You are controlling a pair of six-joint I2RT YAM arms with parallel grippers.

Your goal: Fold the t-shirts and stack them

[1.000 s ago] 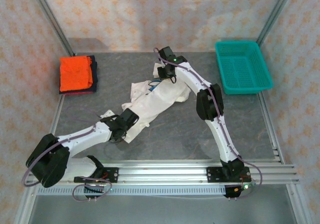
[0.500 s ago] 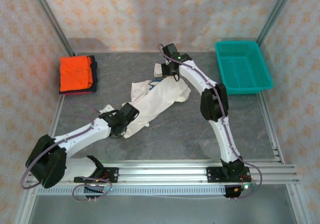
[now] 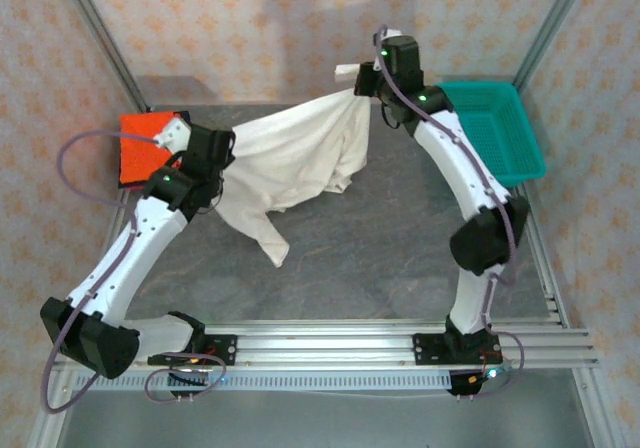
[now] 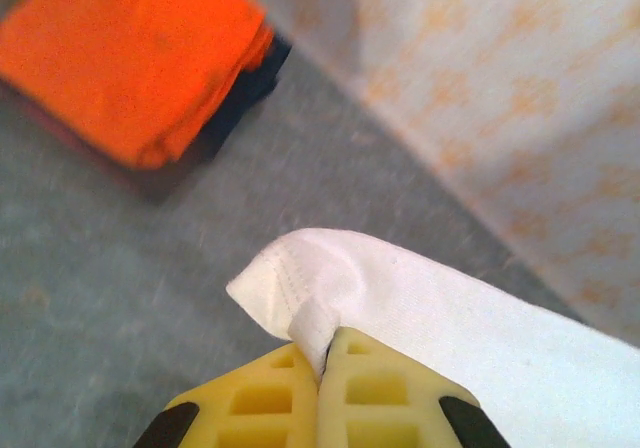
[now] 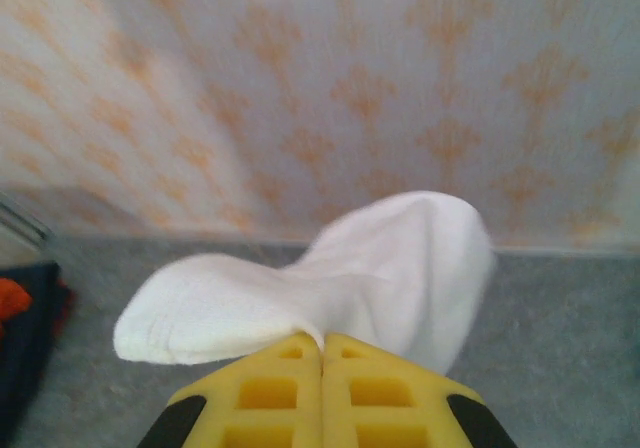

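Raised white t-shirt (image 3: 300, 153) — wrist views show pinched hems.

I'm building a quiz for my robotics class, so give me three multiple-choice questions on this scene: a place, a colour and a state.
1. Where is the teal basket? A far-left corner; B far-right corner; C table centre.
2. What colour is the top folded shirt? A green; B purple; C orange.
3. The white shirt is: A held up by the left claw and right claw; B lying flat; C in the basket.
Answers: B, it sits far right; C, bright orange cloth; A, each claw pinches an edge.
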